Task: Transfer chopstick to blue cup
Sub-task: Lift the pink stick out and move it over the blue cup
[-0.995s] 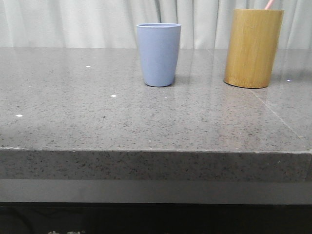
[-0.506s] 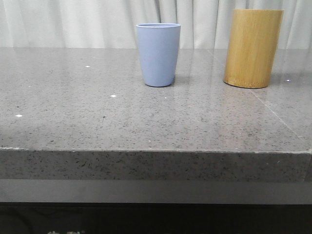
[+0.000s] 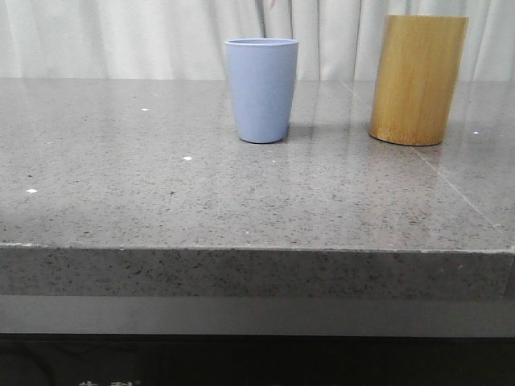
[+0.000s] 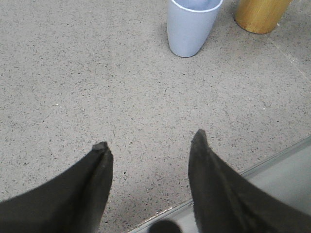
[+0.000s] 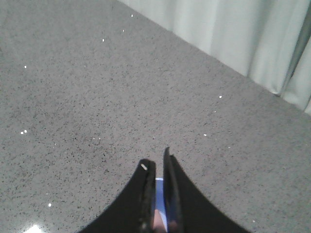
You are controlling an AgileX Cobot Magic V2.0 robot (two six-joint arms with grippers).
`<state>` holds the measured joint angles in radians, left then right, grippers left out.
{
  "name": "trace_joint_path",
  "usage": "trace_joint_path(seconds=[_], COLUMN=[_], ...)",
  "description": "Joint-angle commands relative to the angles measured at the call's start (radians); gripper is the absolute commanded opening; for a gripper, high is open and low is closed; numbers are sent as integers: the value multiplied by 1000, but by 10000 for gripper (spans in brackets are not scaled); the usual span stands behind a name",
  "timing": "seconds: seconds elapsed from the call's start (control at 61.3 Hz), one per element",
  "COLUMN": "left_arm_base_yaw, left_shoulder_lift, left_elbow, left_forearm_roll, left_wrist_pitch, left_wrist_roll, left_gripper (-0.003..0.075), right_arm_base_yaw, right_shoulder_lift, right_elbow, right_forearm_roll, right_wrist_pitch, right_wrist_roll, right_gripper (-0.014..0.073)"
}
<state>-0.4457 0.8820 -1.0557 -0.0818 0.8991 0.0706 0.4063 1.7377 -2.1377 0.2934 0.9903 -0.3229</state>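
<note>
The blue cup (image 3: 261, 90) stands upright at the middle back of the table, and also appears in the left wrist view (image 4: 192, 26). In the right wrist view my right gripper (image 5: 156, 161) is shut on the chopstick (image 5: 158, 222), a pale pink sliver between the fingers. A strip of the blue cup (image 5: 159, 194) shows through the narrow gap below them. A faint pink tip of the chopstick (image 3: 273, 3) shows at the top edge of the front view, above the cup. My left gripper (image 4: 150, 139) is open and empty over the table's front edge.
A taller yellow-brown bamboo holder (image 3: 417, 79) stands right of the blue cup, a cup's width away, also in the left wrist view (image 4: 260, 14). The grey speckled table (image 3: 161, 185) ends at a front edge (image 3: 257, 248). White curtains hang behind.
Two seconds ago the pink chopstick tip stuck out of the bamboo holder. It has left the holder, and a pink tip now shows above the blue cup.
</note>
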Motion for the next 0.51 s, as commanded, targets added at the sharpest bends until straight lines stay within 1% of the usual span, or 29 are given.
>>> trace_joint_path(seconds=[0.0, 0.228, 0.31, 0.359, 0.424, 0.473, 0.489], left_arm_base_yaw=[3, 3, 3, 3, 3, 3, 3], left_shoulder_lift=[-10, -10, -10, -10, -10, -10, -10], left_elbow=[-26, -26, -26, -26, -26, -26, -26], left_forearm_roll=[-14, -14, -14, -14, -14, -14, -14], left_wrist_pitch=[-70, -70, -70, -70, -70, -70, -70], left_wrist_roll=[0, 0, 0, 0, 0, 0, 0], left_gripper=[365, 365, 365, 365, 365, 365, 365], right_arm_base_yaw=[8, 8, 8, 8, 8, 8, 8], right_shoulder_lift=[1, 107, 130, 140, 154, 157, 159], right_elbow=[-19, -19, -19, -19, -19, -19, -19], right_forearm_roll=[-7, -5, -4, -1, 3, 3, 3], right_wrist_pitch=[-86, -102, -111, -111, -111, -112, -112], right_wrist_roll=[-12, -12, -12, -12, -12, -12, -11], right_gripper=[-49, -44, -26, 12, 92, 160, 198])
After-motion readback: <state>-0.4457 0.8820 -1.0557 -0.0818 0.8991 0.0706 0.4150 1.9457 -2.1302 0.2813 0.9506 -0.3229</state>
